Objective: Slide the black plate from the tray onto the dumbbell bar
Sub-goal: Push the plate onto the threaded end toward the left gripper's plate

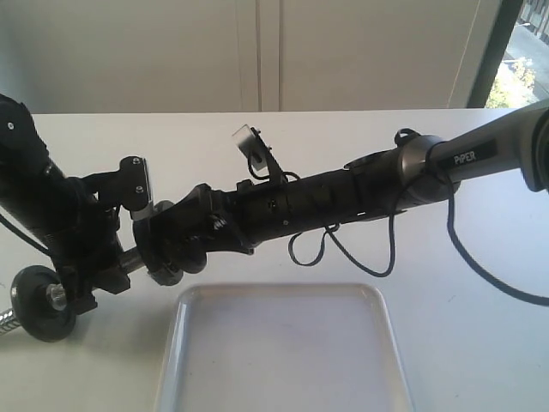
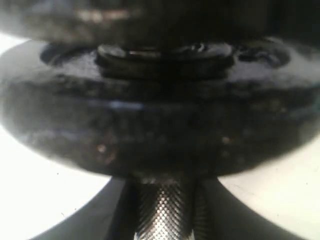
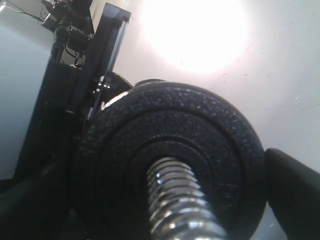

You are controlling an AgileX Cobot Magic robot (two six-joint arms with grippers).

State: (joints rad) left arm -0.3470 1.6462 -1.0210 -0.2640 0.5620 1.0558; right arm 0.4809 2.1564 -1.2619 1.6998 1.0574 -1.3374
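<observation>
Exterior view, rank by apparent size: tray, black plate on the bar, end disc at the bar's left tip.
1. tray: clearly the largest, even though the frame cuts it off.
2. Tie: end disc and black plate. They look alike, and the plate is partly hidden and angled, so I'm not ranking them.

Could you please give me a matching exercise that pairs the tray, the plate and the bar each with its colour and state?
Things:
1. tray
2. plate
3. bar

Colour and state:
A. chrome, with a threaded end
B. white, lying flat on the table
C. black, with the bar through its hole

Pairs: 1-B, 2-C, 3-A.
</observation>
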